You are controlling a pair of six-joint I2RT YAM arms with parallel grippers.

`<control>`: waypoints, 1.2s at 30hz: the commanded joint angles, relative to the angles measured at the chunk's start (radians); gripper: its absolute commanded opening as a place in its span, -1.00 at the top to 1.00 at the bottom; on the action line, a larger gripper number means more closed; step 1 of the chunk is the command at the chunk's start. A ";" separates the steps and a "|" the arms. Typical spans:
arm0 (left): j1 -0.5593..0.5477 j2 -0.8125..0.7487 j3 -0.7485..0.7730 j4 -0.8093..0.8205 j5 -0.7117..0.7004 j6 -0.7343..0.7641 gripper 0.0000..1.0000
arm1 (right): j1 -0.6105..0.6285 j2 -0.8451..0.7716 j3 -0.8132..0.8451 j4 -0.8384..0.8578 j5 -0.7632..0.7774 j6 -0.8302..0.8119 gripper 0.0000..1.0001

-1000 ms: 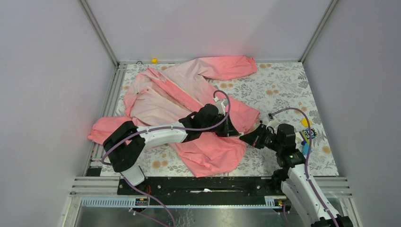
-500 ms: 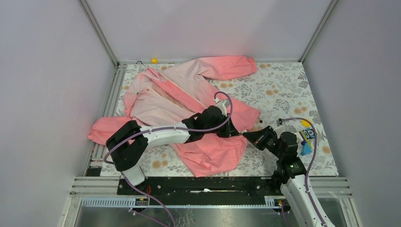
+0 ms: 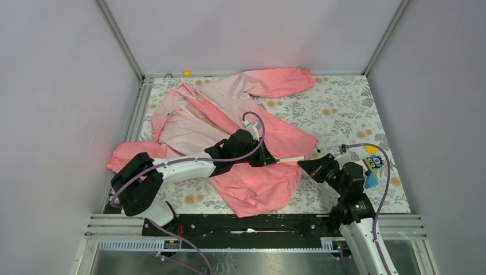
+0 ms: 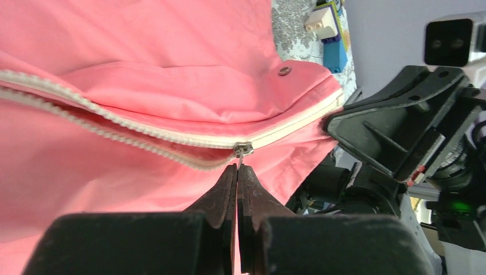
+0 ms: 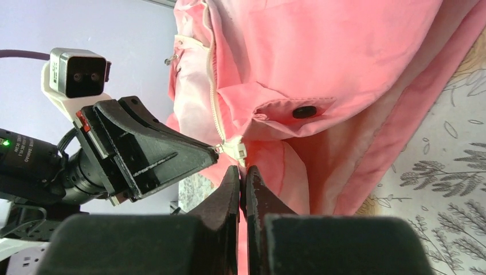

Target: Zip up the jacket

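Observation:
The pink jacket (image 3: 252, 114) lies spread on the floral table cover (image 3: 344, 109), front open, collar to the far left. My left gripper (image 4: 238, 167) is shut on the small pull hanging from the zipper slider (image 4: 243, 149). To the right of the slider the whitish zipper (image 4: 298, 123) is joined; to the left its two rows of teeth gape apart. My right gripper (image 5: 242, 170) is shut on the jacket's hem just below the zipper's bottom end (image 5: 236, 152). From above, the left gripper (image 3: 274, 161) and right gripper (image 3: 300, 164) face each other, a short closed zipper strip (image 3: 291, 158) between them.
Coloured toy blocks (image 3: 371, 167) lie by the right arm near the table's right edge. A small yellow object (image 3: 187, 73) sits at the back wall. Grey walls close in three sides, and a metal rail (image 3: 229, 226) runs along the near edge.
My left gripper has drawn the slider leftward, away from the right gripper, so a short zipped strip now shows between them. The right gripper kept hold of the hem and shifted slightly right.

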 commanded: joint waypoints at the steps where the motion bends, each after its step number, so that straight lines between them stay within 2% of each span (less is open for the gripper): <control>1: 0.066 -0.061 -0.029 -0.083 -0.052 0.065 1.00 | -0.009 -0.020 0.099 -0.104 0.119 -0.148 1.00; 6: 0.136 -0.071 0.043 -0.284 -0.153 0.199 1.00 | -0.009 0.045 0.222 -0.286 0.290 -0.306 1.00; 11: 0.212 -0.069 0.094 -0.383 -0.281 0.285 1.00 | -0.009 0.112 0.280 -0.385 0.488 -0.274 1.00; 15: 0.318 -0.041 0.142 -0.471 -0.397 0.335 1.00 | -0.009 0.109 0.274 -0.395 0.559 -0.256 1.00; 26: 0.660 0.142 0.373 -0.573 -0.665 0.514 1.00 | -0.007 0.111 0.257 -0.386 0.519 -0.238 1.00; 30: 0.741 0.217 0.477 -0.546 -0.746 0.596 1.00 | -0.004 0.116 0.269 -0.396 0.523 -0.247 1.00; 36: 0.787 0.344 0.616 -0.480 -0.817 0.738 1.00 | -0.001 0.114 0.270 -0.398 0.528 -0.246 1.00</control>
